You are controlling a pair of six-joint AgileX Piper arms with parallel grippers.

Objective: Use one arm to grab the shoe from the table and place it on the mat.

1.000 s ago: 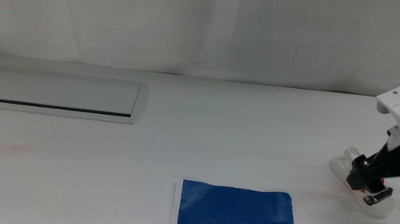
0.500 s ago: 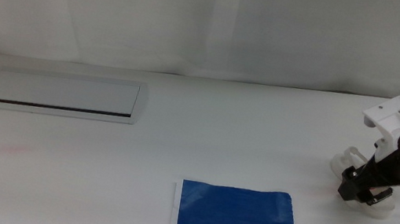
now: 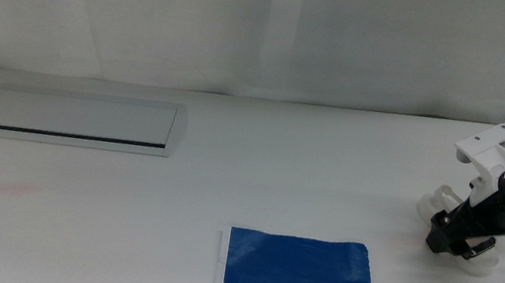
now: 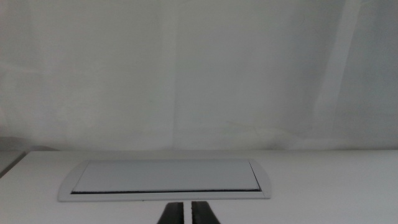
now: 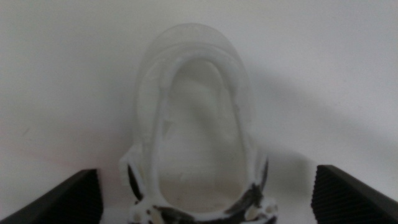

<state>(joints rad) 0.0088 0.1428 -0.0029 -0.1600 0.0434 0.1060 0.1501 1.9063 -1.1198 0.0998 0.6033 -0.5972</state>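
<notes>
Gripper [image 3: 449, 238] of right arm is straddling shoe [image 5: 193, 130], jaws spread; next: pinch, lift, carry to mat [image 3: 300, 281].

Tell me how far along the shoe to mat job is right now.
Nothing is finished yet: the blue square mat lies bare. In hand: the right gripper is down at the small white sandal, open jaws either side, not closed. Left to do: grip, lift, carry to the mat, release. The left gripper waits near the grey-framed panel.
</notes>
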